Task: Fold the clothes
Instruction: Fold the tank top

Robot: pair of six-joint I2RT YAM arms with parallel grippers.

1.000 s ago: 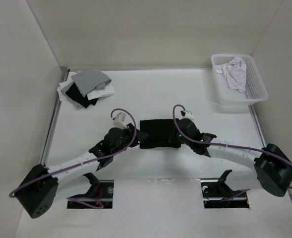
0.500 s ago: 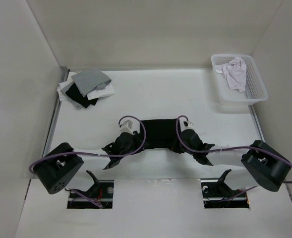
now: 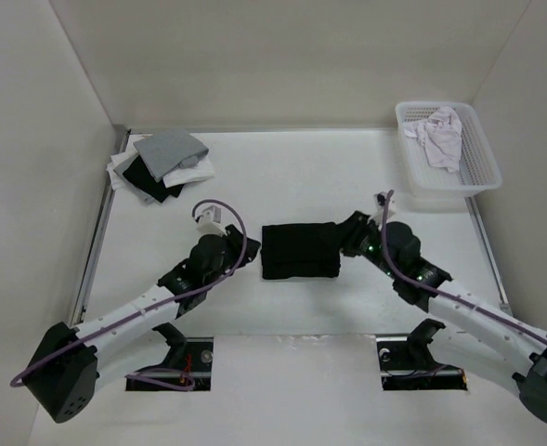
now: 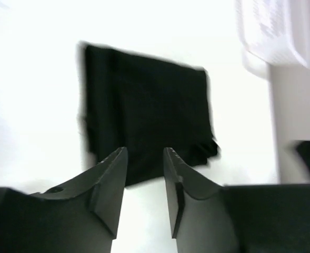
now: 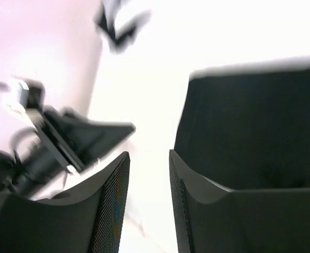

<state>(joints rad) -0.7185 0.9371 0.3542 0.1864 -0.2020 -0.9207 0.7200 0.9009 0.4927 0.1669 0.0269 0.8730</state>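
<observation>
The clothes (image 3: 299,251), a black top, lie flat as a folded rectangle in the middle of the table. My left gripper (image 3: 246,252) hovers just left of them, open and empty. In the left wrist view the clothes (image 4: 149,110) lie beyond the left gripper (image 4: 144,156), whose tips overlap their near edge. My right gripper (image 3: 347,238) is at their right edge, open, holding nothing. In the blurred right wrist view the clothes (image 5: 255,126) lie to the right of the right gripper (image 5: 148,157), with bare table between its fingers.
A pile of grey, white and black garments (image 3: 162,165) lies at the far left corner. A white basket (image 3: 412,177) at the far right holds a pale cloth (image 3: 440,136). Two cutouts (image 3: 171,364) break the table's near edge.
Both arms have drawn back outward from the black top. The right gripper has opened and let go of it. The top now lies as a neater rectangle.
</observation>
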